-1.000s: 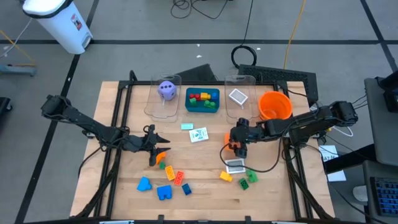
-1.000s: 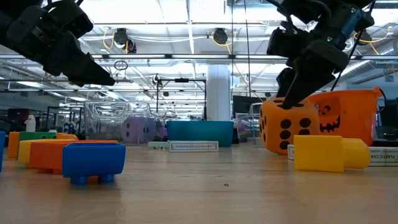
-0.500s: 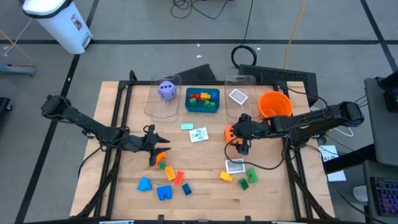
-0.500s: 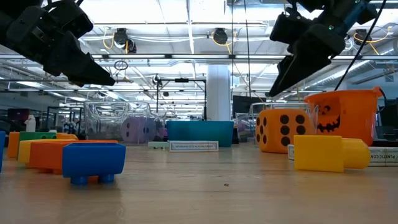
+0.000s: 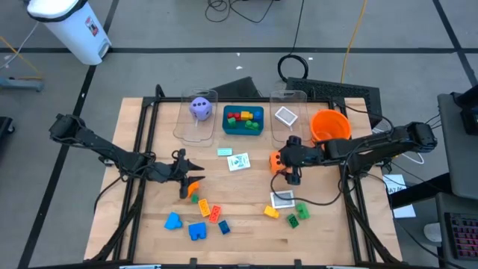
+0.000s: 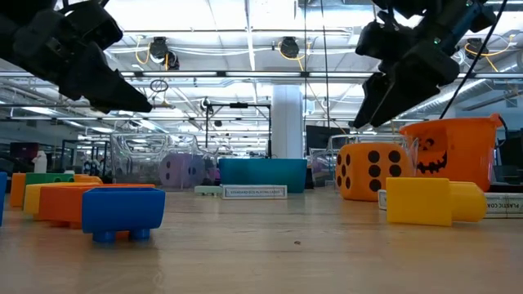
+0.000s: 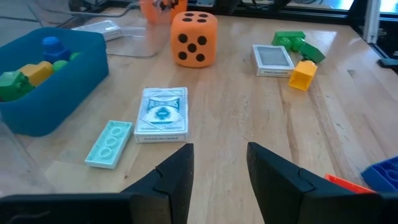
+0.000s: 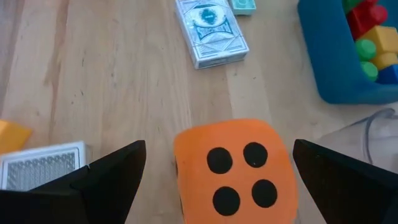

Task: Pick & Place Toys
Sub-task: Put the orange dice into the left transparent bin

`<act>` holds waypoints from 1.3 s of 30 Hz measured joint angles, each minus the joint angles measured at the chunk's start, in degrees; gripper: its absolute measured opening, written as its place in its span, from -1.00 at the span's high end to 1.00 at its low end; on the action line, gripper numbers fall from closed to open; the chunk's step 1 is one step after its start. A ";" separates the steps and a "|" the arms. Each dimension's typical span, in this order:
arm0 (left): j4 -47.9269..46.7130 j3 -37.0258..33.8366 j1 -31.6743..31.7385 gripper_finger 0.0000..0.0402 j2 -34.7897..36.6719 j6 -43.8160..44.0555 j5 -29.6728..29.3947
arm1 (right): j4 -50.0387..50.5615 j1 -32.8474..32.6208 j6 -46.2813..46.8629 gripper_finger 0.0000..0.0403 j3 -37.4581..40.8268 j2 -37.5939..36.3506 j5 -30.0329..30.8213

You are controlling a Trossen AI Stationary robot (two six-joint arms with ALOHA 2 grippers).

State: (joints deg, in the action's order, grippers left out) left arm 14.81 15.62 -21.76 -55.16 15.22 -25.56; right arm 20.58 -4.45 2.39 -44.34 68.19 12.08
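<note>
An orange dotted die (image 5: 276, 161) rests on the table by its underside, also in the low view (image 6: 368, 171) and the right wrist view (image 8: 233, 165). My right gripper (image 5: 288, 170) is open, its fingers (image 8: 112, 177) wide apart on either side of the die and above it (image 6: 392, 77), touching nothing. My left gripper (image 5: 187, 173) is open and empty over the table's left middle, with an orange brick (image 5: 196, 187) just below it. A boxed card deck (image 7: 161, 115) and a teal flat brick (image 7: 109, 143) lie ahead of the left gripper.
At the far edge stand a clear bin with a purple die (image 5: 199, 107), a teal tray (image 5: 256, 128) of bricks, a clear bin with a card (image 5: 286, 116) and an orange bowl (image 5: 330, 127). Loose bricks (image 5: 198, 217) and a card (image 5: 282, 199) lie near the front.
My right gripper has stayed open and risen a little above the orange die. The die now sits on the table. The left arm has kept still.
</note>
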 joint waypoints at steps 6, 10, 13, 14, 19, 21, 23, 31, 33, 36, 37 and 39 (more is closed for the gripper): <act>-0.01 0.00 0.01 0.24 0.00 0.15 -0.11 | -0.40 0.00 -5.84 -0.98 -0.01 0.02 0.11; -0.01 0.00 0.00 0.24 -0.01 0.09 -0.11 | -1.47 0.00 -8.14 -0.98 -0.02 0.02 0.12; -0.01 0.00 0.00 0.24 -0.01 0.07 -0.11 | -2.34 0.50 -7.81 -0.98 -0.03 0.02 0.04; -0.01 0.00 0.01 0.24 0.00 0.07 -0.11 | -2.29 0.87 -7.55 -0.98 -0.04 0.02 -0.08; -0.01 0.00 0.00 0.24 -0.02 -0.02 -0.10 | -0.62 3.01 -6.55 -0.98 -0.04 0.02 -0.51; 0.02 0.00 0.00 0.24 0.00 -0.02 -0.11 | -0.31 3.93 -6.53 -0.98 -0.04 0.02 -2.69; 0.00 0.00 -0.01 0.24 -0.01 -0.02 -0.11 | -0.51 4.70 -6.56 -0.98 -0.04 0.02 -5.16; -0.01 0.00 -0.01 0.24 -0.01 -0.04 -0.57 | -0.74 6.38 -7.89 -0.99 -0.07 2.22 -7.80; 0.01 0.00 0.00 0.24 0.00 -0.04 -0.57 | -0.27 6.36 -8.29 -0.99 -0.07 3.08 -7.74; 0.00 0.00 0.00 0.24 0.00 -0.03 -0.57 | -0.64 6.36 -8.97 -0.99 -0.07 4.07 -7.70; 0.02 0.00 -0.01 0.24 0.00 -0.02 -0.57 | -0.32 6.37 -9.03 -0.99 -0.07 4.31 -7.67; 0.00 0.00 0.01 0.24 -0.01 -0.03 -0.57 | -0.35 6.42 -9.14 -0.99 -0.07 4.89 -7.49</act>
State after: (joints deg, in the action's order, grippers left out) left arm 14.82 15.62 -21.76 -55.16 15.19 -26.13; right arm 20.23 1.97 -6.76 -44.40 73.08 4.59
